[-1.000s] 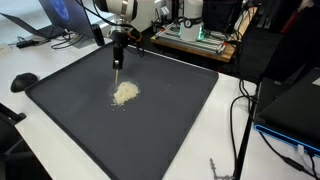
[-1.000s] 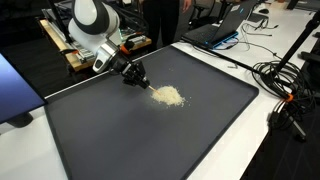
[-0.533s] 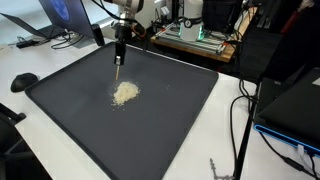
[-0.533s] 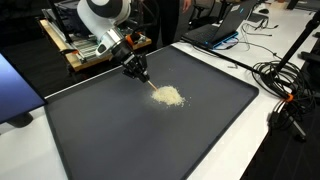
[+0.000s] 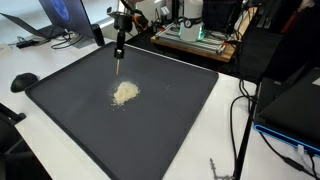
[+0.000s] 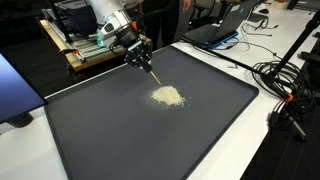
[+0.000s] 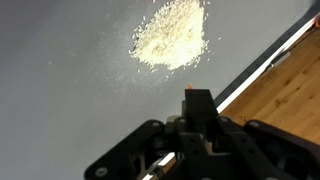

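Observation:
A small pile of pale grains [image 5: 125, 93] lies on a large dark mat [image 5: 175, 110] in both exterior views [image 6: 168, 96]. My gripper [image 5: 119, 45] hangs above the mat's far part, behind the pile and apart from it. It is shut on a thin stick-like tool [image 5: 119, 66] with a pale tip that points down and is clear of the mat. In an exterior view the gripper [image 6: 139, 55] and tool [image 6: 154, 74] tilt toward the pile. In the wrist view the gripper's black fingertips grip the tool, whose tip looks orange; the pile [image 7: 170, 35] lies ahead on the mat [image 7: 60, 80].
The mat lies on a white table [image 5: 230, 130]. A wooden rack with electronics [image 5: 195, 38] stands just behind the mat's far edge [image 6: 90, 50]. A laptop [image 5: 55, 20], a black round object [image 5: 24, 80] and cables [image 6: 285, 85] lie around the mat.
My gripper has risen and drawn back toward the mat's far edge, carrying the tool up and away from the pile. The pile has not changed.

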{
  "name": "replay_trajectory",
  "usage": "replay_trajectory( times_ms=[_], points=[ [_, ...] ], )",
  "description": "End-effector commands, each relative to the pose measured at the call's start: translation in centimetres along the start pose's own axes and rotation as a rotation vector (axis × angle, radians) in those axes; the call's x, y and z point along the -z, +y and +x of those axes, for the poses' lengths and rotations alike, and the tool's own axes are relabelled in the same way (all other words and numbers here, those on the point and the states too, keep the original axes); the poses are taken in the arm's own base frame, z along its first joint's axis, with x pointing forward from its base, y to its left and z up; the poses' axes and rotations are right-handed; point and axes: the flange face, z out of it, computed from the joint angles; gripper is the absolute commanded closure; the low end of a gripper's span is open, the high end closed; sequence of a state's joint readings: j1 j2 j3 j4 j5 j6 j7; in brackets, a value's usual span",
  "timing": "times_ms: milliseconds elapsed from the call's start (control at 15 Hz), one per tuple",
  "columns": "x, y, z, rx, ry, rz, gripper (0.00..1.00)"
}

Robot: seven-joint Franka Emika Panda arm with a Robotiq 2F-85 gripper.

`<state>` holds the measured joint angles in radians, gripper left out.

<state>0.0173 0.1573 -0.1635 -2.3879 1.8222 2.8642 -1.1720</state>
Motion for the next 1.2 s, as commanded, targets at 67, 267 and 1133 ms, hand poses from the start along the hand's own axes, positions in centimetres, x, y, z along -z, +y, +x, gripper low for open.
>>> replay_trajectory(
  times_ms=[67,267,1133],
  points=[
    [0.2,-2.6,-0.7,0.193,-0.108,-0.050,0.96],
    [-0.4,-3.7,-0.8,0.310,-0.172,-0.090,0.96],
    [0.5,-10.3,3.9,0.714,-0.324,-0.299,0.96]
  ],
)
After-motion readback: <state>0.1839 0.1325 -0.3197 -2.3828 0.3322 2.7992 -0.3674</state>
